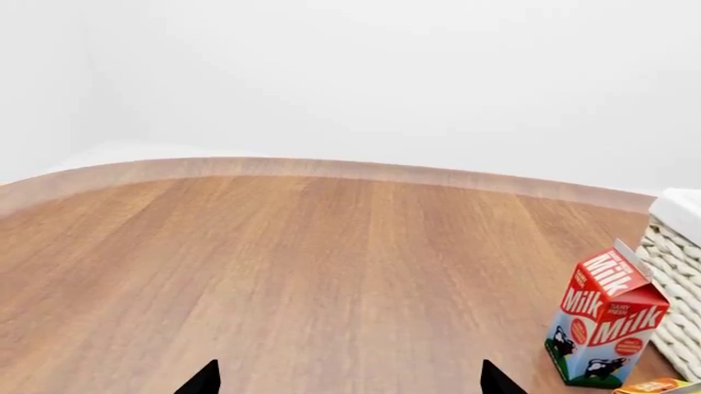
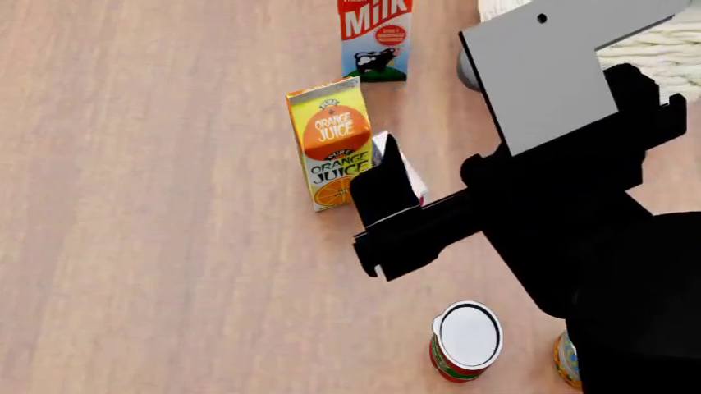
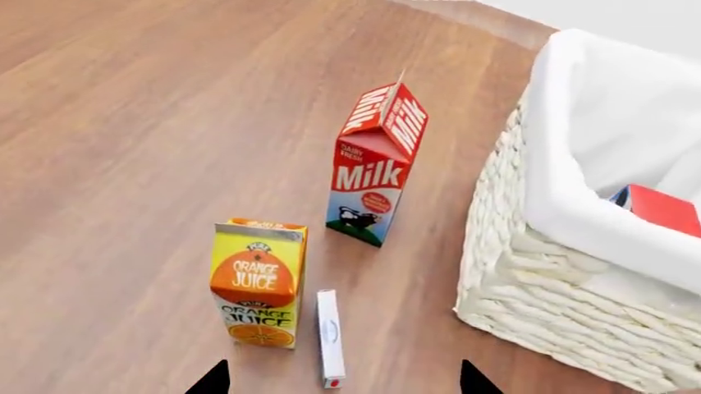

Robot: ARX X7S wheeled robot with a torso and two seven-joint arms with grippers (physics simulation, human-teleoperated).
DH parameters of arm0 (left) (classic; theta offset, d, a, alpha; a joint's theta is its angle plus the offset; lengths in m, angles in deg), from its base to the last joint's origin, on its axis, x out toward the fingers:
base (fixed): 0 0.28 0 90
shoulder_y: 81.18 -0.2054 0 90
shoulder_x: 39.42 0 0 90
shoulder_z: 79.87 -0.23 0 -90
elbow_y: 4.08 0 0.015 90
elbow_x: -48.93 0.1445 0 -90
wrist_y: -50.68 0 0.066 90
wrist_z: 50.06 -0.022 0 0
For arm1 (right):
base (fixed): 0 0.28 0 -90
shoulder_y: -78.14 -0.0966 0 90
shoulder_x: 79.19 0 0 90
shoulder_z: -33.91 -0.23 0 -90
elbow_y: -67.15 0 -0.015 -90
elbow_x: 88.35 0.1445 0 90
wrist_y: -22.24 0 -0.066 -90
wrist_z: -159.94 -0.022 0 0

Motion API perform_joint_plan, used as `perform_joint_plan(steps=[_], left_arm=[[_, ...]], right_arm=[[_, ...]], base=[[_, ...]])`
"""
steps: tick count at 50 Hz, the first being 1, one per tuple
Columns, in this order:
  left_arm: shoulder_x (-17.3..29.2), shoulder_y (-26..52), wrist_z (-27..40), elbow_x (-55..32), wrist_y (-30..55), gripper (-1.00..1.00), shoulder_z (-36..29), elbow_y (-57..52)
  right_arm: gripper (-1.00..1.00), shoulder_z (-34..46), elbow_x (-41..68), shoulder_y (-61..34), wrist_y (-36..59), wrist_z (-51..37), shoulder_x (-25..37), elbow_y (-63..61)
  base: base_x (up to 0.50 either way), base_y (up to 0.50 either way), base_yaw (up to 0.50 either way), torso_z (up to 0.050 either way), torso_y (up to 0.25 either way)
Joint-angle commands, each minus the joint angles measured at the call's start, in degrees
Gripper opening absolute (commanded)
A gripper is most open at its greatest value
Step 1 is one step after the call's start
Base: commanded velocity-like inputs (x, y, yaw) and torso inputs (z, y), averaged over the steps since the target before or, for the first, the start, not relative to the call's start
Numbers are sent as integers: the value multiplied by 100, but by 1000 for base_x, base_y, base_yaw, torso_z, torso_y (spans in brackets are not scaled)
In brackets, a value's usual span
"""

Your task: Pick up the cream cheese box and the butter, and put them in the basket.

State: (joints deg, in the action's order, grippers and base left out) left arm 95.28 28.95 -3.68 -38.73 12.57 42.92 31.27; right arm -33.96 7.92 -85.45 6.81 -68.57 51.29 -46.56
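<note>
The right gripper (image 3: 340, 382) is held open above the cream cheese box (image 3: 328, 337), which stands on edge just beside the orange juice carton (image 3: 258, 282), at its three o'clock. The butter (image 3: 661, 208) is seen lying inside the basket (image 3: 547, 271). The left gripper (image 1: 348, 382) is spread open, empty.

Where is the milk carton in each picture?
Left wrist view: milk carton stands low at the right edge, beside the basket.
Head view: milk carton is at the top, cut off, behind the orange juice carton.
Right wrist view: milk carton stands mid-picture, beside the basket.
Shared landmark: the basket, also in the head view's top right corner.
</note>
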Motion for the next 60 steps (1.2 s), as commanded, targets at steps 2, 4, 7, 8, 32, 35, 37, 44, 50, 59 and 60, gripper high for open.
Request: perform_joint_plan(steps=[2, 4, 7, 8, 32, 35, 37, 44, 50, 59, 60], left_arm=[[13, -7, 3, 1, -22, 100, -7, -4], [16, -8, 5, -1, -25, 100, -7, -7], [20, -12, -1, 9, -28, 100, -7, -15], [20, -10, 4, 24, -21, 100, -22, -18], [40, -49, -44, 36, -74, 100, 11, -10], [49, -62, -36, 14, -85, 100, 27, -13], [58, -71, -31, -7, -95, 100, 46, -16], [68, -82, -28, -18, -112, 100, 61, -11], [74, -80, -19, -22, -119, 100, 44, -14], [83, -110, -38, -28, -147, 100, 89, -2], [85, -114, -41, -22, -148, 100, 93, 0]], right_arm=[[100, 188, -419, 203, 54, 265, 49, -91], [100, 272, -647, 193, 98, 416, 79, -142], [100, 336, -869, 208, 73, 622, 84, -93], [100, 438, -1143, 231, 45, 812, 83, -58], [100, 1535, -2816, 74, -437, 2136, -432, 811], [100, 1632, -2942, 82, -504, 2228, -463, 902], [100, 1676, -2969, 62, -493, 2244, -490, 938], [100, 1748, -3080, -46, -530, 2330, -563, 1143], [100, 1875, -3327, -133, -665, 2470, -662, 1493], [100, 2088, -3537, -124, -794, 2660, -765, 1731], [100, 2116, -3558, -118, -810, 2683, -787, 1756]], base=[[0, 0, 0, 0, 0], [0, 0, 0, 0, 0], [0, 0, 0, 0, 0], [0, 0, 0, 0, 0], [0, 0, 0, 0, 0], [0, 0, 0, 0, 0], [0, 0, 0, 0, 0], [0, 0, 0, 0, 0], [0, 0, 0, 0, 0], [0, 0, 0, 0, 0], [0, 0, 0, 0, 0]])
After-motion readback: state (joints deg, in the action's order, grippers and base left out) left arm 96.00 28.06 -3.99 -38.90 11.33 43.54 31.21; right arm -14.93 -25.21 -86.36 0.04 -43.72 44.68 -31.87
